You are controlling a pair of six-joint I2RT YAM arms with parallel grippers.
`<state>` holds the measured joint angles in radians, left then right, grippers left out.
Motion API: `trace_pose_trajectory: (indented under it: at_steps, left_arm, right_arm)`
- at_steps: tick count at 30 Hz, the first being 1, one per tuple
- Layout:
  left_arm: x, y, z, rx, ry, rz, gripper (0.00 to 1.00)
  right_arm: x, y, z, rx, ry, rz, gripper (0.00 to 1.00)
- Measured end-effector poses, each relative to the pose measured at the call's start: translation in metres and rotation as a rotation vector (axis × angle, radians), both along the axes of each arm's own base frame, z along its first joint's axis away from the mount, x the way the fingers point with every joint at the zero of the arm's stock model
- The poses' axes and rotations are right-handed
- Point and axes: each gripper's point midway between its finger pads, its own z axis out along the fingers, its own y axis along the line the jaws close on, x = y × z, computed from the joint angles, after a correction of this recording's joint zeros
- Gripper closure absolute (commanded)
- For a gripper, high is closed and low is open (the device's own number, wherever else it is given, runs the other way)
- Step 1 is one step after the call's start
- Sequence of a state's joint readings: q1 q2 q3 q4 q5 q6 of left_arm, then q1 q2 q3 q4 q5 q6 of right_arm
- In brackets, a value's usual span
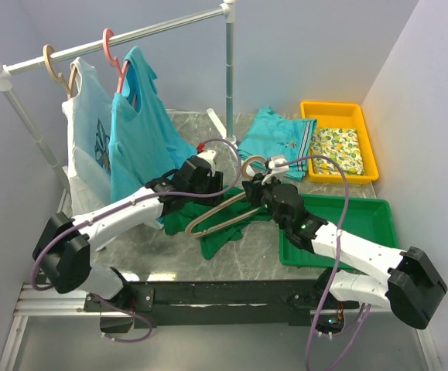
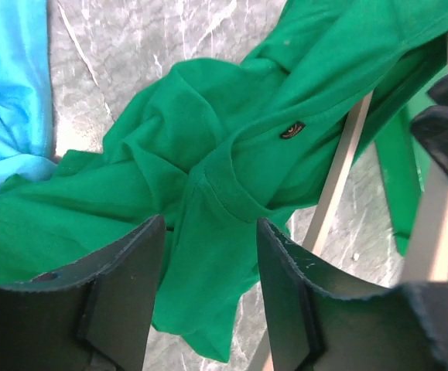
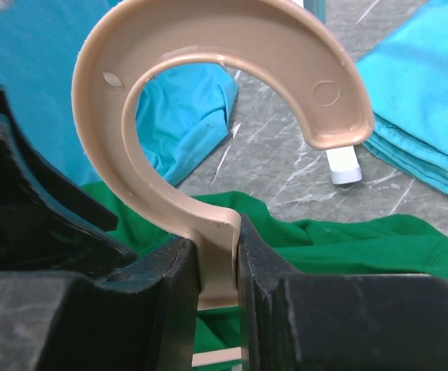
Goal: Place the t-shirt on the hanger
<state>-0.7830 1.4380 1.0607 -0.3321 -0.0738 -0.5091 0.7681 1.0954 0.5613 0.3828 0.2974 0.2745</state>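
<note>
The green t-shirt (image 1: 212,238) sits in a crumpled heap on the marble table (image 1: 239,259), pretty much dead center, with the collar showing in the left wrist view. The beige hanger (image 1: 222,214) lies slanted across it, hook pointing off toward 1 o'clock. The right gripper (image 3: 217,270) has its fingers pinched tight on the hanger's neck, right under the hook. The left gripper (image 2: 208,270) hangs just over the shirt with its fingers spread partway and nothing between them.

From the shirt, there's a green tray (image 1: 340,202) at 3 o'clock, a yellow tray (image 1: 330,107) at 2 and a folded turquoise shirt (image 1: 274,139) at 1. At 10 o'clock, 2 shirts hang on a rail (image 1: 131,37): a turquoise one (image 1: 138,131) and a white one (image 1: 88,135).
</note>
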Motion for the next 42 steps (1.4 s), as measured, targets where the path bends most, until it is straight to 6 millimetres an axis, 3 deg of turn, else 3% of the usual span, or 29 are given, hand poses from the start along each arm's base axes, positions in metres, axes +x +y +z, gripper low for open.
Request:
trace_pose_trajectory:
  at_steps: [11,21,24,25,27,35,42]
  left_arm:
    - [-0.008,-0.015,-0.042,0.098,0.067,-0.08,0.42]
    - [0.011,-0.034,-0.036,0.199,-0.01,-0.035,0.47]
    - [0.014,-0.031,-0.044,0.246,-0.018,-0.012,0.59]
    - [0.015,-0.028,-0.047,0.26,-0.017,-0.006,0.7]
    - [0.016,-0.025,-0.05,0.28,-0.02,0.002,0.8]
    - [0.013,-0.013,-0.05,0.284,-0.03,0.01,0.83]
    - [0.005,0.009,-0.025,0.094,-0.03,-0.007,0.84]
  right_arm:
    - [-0.003,0.003,0.005,0.008,-0.014,0.01,1.0]
    - [-0.001,-0.001,0.008,0.015,-0.023,-0.023,1.0]
    - [0.0,-0.002,0.008,0.013,-0.022,-0.031,1.0]
    - [0.0,-0.002,0.008,0.012,-0.022,-0.033,1.0]
    - [0.0,-0.003,0.007,0.01,-0.021,-0.036,1.0]
    - [0.0,-0.006,0.008,0.005,-0.023,-0.056,1.0]
    - [0.003,-0.012,0.011,0.014,-0.027,-0.114,1.0]
